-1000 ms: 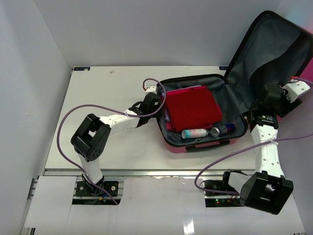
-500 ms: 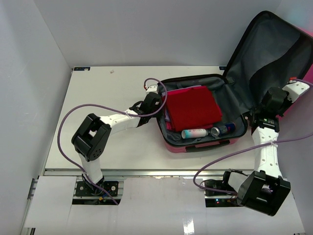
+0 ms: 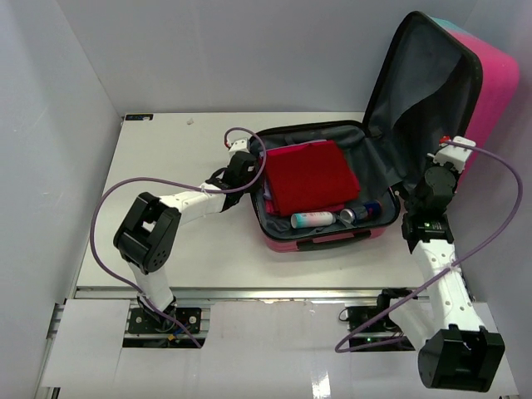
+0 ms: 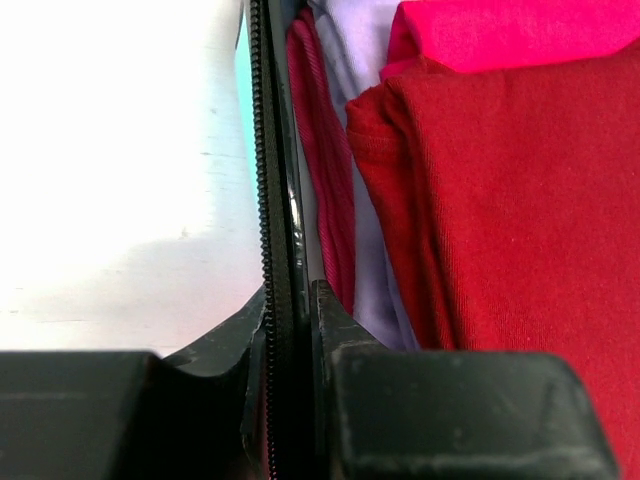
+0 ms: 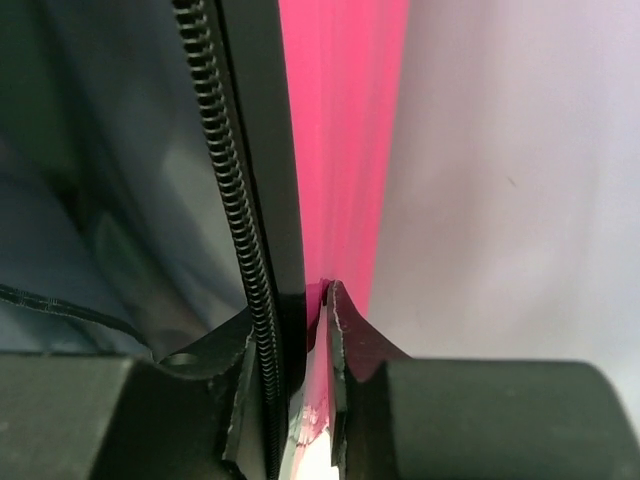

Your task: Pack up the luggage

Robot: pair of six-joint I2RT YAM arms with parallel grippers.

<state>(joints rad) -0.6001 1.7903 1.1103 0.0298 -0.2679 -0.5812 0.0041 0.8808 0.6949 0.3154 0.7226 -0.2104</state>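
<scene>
The luggage lies open on the table, pink shell outside, grey lining inside. Its lid stands raised at the right. Inside lie a folded red cloth, a white bottle and a small can. My left gripper is shut on the base's left zip rim, beside the red cloth and a lilac cloth. My right gripper is shut on the lid's edge. In the right wrist view its jaws pinch the black zip rim and pink shell.
The white table is boxed in by grey walls at the left, back and right. The raised lid stands close to the right wall. Purple cables loop from both arms.
The right gripper closed on the lid's edge and swung the lid up toward upright. The whole luggage slid a little left, and the left gripper went with it.
</scene>
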